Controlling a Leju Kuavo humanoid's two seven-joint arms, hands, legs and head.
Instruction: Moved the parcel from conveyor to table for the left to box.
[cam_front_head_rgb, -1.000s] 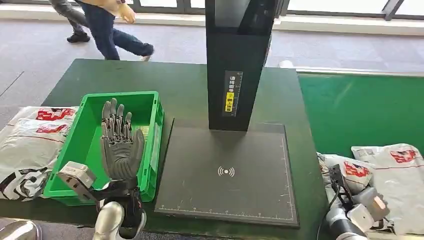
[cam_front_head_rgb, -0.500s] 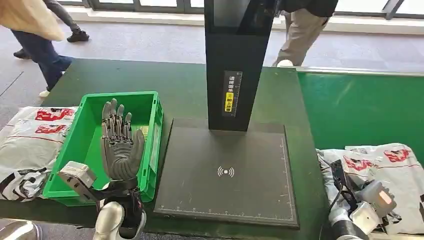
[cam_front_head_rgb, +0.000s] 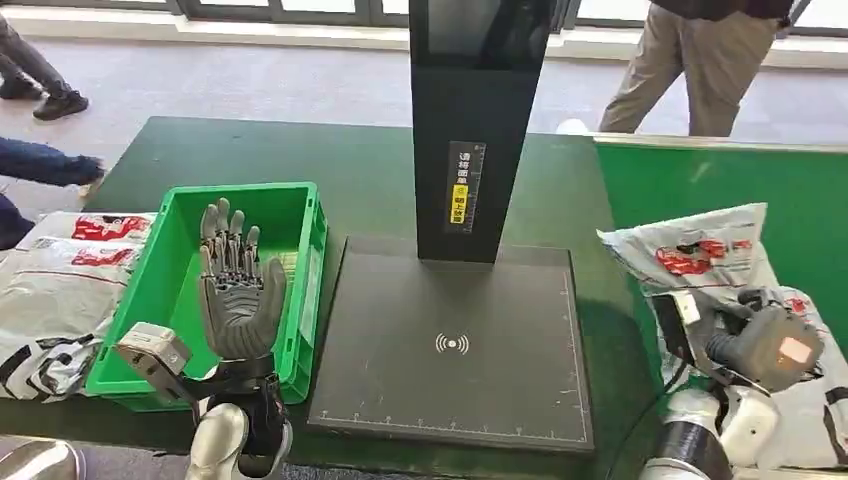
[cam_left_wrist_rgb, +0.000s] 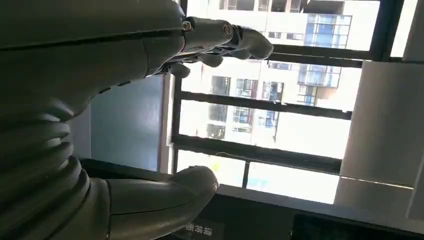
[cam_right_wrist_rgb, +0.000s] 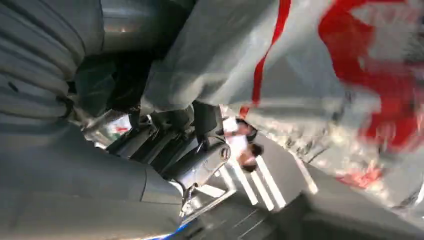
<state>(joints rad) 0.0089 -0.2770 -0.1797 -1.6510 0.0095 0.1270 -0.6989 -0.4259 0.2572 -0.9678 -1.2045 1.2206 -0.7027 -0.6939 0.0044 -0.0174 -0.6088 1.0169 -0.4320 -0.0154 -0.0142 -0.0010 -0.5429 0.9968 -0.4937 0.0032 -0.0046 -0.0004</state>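
Observation:
A grey plastic parcel (cam_front_head_rgb: 690, 250) with red print hangs lifted over the green conveyor's (cam_front_head_rgb: 700, 190) left edge, gripped by my right hand (cam_front_head_rgb: 745, 335) from below. Up close, the right wrist view has the hand's fingers (cam_right_wrist_rgb: 190, 150) clamped on the parcel's (cam_right_wrist_rgb: 300, 65) grey and red wrap. My left hand (cam_front_head_rgb: 235, 290) stands upright over the green box (cam_front_head_rgb: 305, 290), palm facing me, fingers spread and holding nothing; the left wrist view has its fingers (cam_left_wrist_rgb: 225, 37) spread against the windows. The dark green table (cam_front_head_rgb: 370, 180) lies between box and conveyor.
A black scanner plate (cam_front_head_rgb: 455, 345) with a tall black column (cam_front_head_rgb: 475, 120) stands mid-table. More grey parcels (cam_front_head_rgb: 55, 290) lie left of the box, and another parcel (cam_front_head_rgb: 800, 430) rests on the conveyor beneath my right hand. A person (cam_front_head_rgb: 705, 60) stands behind the conveyor; another person's legs (cam_front_head_rgb: 40, 160) pass far left.
My right hand has risen from the conveyor with a parcel in its grip, lifting it up and toward the table. The left hand stayed put. People behind the table have walked on.

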